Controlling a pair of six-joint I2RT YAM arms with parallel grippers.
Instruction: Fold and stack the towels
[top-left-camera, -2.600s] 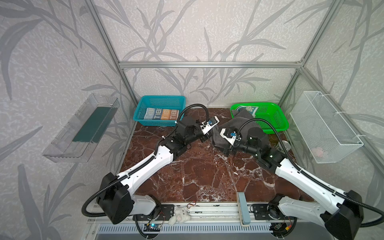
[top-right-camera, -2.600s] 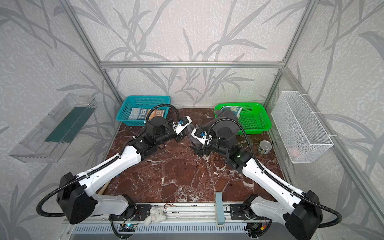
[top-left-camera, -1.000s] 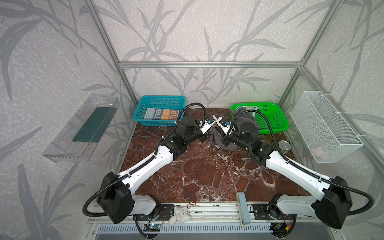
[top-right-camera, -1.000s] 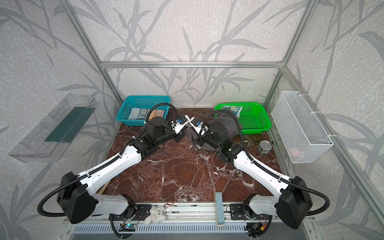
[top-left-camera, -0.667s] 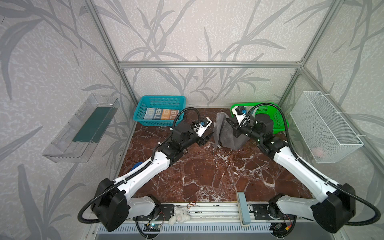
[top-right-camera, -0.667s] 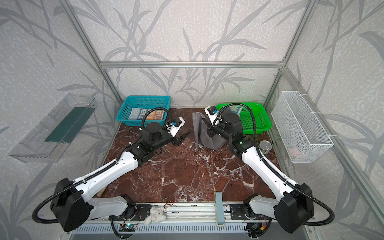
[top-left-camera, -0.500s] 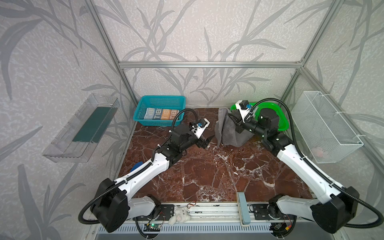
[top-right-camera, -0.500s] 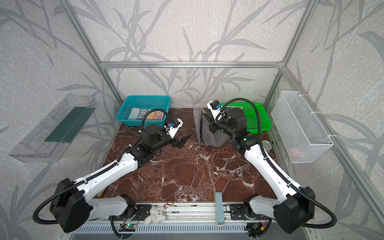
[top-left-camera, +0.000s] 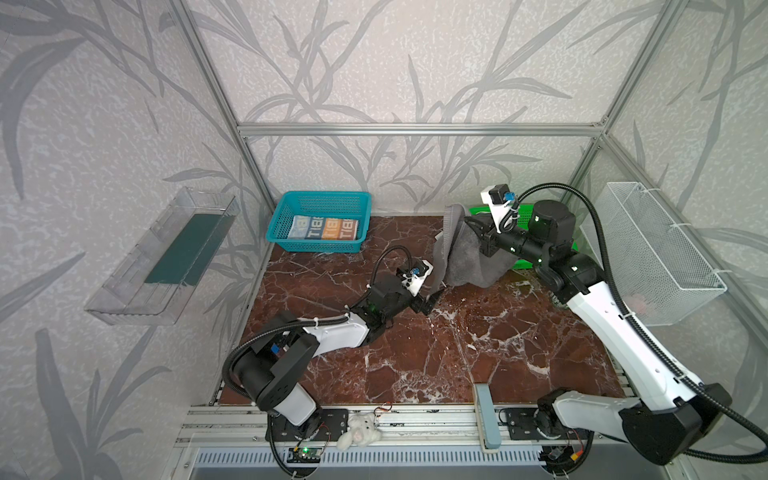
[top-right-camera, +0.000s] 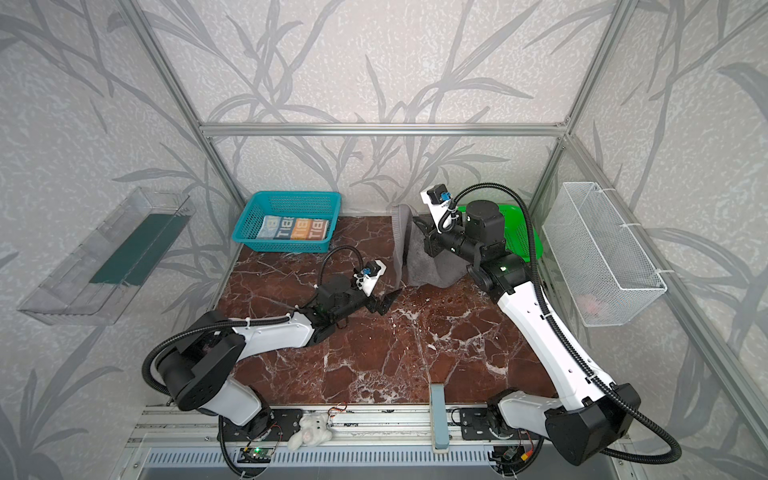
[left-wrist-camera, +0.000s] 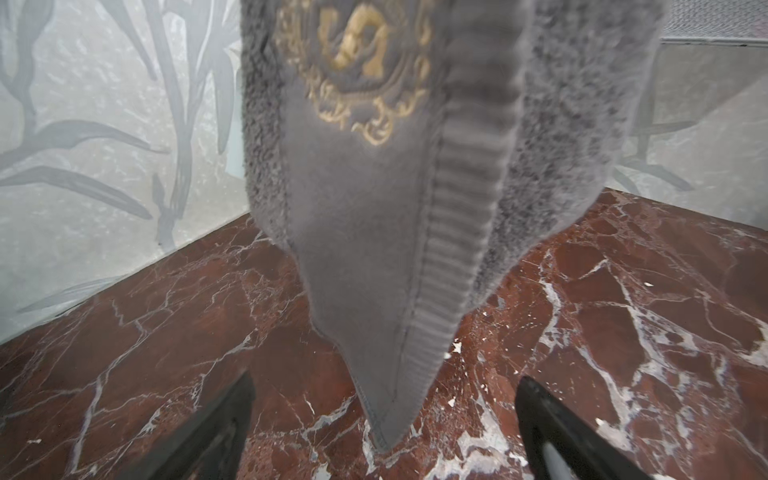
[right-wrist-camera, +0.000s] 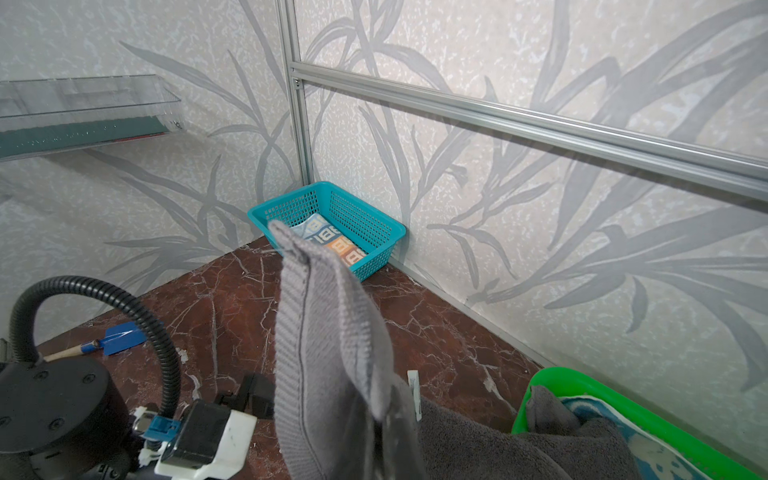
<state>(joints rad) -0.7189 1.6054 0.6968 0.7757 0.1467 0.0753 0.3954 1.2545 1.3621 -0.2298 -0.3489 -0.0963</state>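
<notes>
- In both top views, the large dark grey terry towel with a gold crest (top-left-camera: 465, 257) (top-right-camera: 424, 262) hangs bunched over the red-brown marble tabletop (top-left-camera: 457, 353) (top-right-camera: 415, 353), between 12 and 1 o'clock.
- The right gripper (top-left-camera: 473, 226) (top-right-camera: 422, 228) is clenched on the towel's raised upper edge. The cloth's far side trails toward the bright green plastic basket (top-left-camera: 519, 264) (top-right-camera: 523, 237) at 1 o'clock.
- The left gripper (top-left-camera: 430, 299) (top-right-camera: 384, 303) sits low near the table's centre with its jaws spread wide. It grasps nothing and is just beside the towel's hanging corner.
- The teal plastic mesh basket (top-left-camera: 320, 195) (top-right-camera: 291, 195) stands at 11 o'clock. It holds the folded orange, blue and white towel with big letters (top-left-camera: 324, 228) (top-right-camera: 293, 228).
- In the left wrist view, the grey towel (left-wrist-camera: 374, 208) dangles to a point between the released black fingers (left-wrist-camera: 220, 428) without touching either. Its gold crest (left-wrist-camera: 357, 54) faces the camera and its ribbed hem runs down to the tip.
- In the right wrist view, the right gripper (right-wrist-camera: 390, 415) pinches the ribbed hem of the grey towel (right-wrist-camera: 328, 353), which stands up above it.
- The rest of the towel sags into the green basket (right-wrist-camera: 552, 374), partly covering a small teal-and-white cloth (right-wrist-camera: 648, 453) lying inside.
- Beyond the towel, the teal basket (right-wrist-camera: 332, 195) sits in the corner with the lettered towel (right-wrist-camera: 332, 241) inside.
- A blue toy shovel (right-wrist-camera: 120, 336) lies on the marble.
</notes>
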